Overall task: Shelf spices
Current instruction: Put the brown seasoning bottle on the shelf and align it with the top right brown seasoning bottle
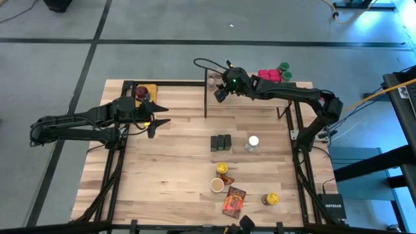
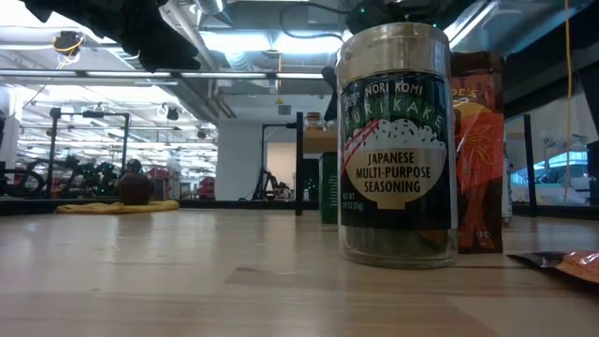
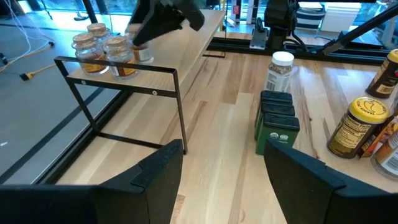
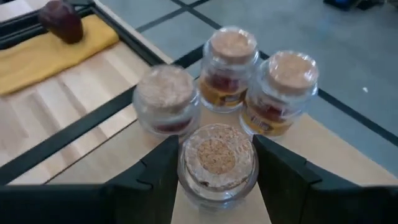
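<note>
A wooden table holds a small pale wood shelf on a thin black frame at its far edge. The right gripper reaches over the shelf's left end, its two dark fingers spread on either side of a cork-lidded glass jar that stands on the shelf board; whether the fingers actually press the glass is not clear. Three more cork-lidded jars stand just beyond it in a tight cluster, close to the shelf's corner. At the shelf's right end sit red boxes and green-lidded jars. The left gripper hovers above the left side of the table with its fingers wide apart, holding nothing. On the tabletop, three dark tins stand side by side near the middle, with a white-lidded jar just to their right. Nearer the front edge are a yellow-lidded jar, a tan-lidded jar, an orange packet lying flat, and another yellow-lidded jar. At the far left corner a dark red round thing rests on a yellow pad.
</note>
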Tool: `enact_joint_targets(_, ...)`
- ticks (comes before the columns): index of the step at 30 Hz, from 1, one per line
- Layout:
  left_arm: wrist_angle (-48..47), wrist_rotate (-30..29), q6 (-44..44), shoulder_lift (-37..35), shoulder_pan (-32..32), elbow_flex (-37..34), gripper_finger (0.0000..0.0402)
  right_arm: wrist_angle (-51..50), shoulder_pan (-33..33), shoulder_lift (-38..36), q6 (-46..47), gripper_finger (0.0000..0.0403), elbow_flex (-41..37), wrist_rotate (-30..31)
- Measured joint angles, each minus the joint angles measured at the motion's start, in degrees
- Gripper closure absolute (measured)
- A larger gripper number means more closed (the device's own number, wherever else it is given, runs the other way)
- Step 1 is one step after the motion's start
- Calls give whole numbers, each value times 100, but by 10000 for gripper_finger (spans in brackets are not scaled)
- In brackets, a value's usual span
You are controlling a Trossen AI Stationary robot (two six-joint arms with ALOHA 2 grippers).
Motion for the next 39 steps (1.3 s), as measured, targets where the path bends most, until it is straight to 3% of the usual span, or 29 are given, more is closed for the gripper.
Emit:
enact_joint_targets(10, -8, 2, 31, 0, 0, 0, 183, 208, -109, 59, -95, 221, 4, -60)
enact_joint_targets(19, -6, 2, -42, 0, -2, 0, 183, 289, -103, 59, -99, 132, 7, 22)
enact_joint_targets(29, -8, 4, -27, 0, -1, 0, 183, 271, -92, -335, -224, 122, 12, 27)
enact_joint_targets(39, -9, 3, -57, 0, 0, 0, 183, -1031, 88, -657, -249, 121, -52, 235)
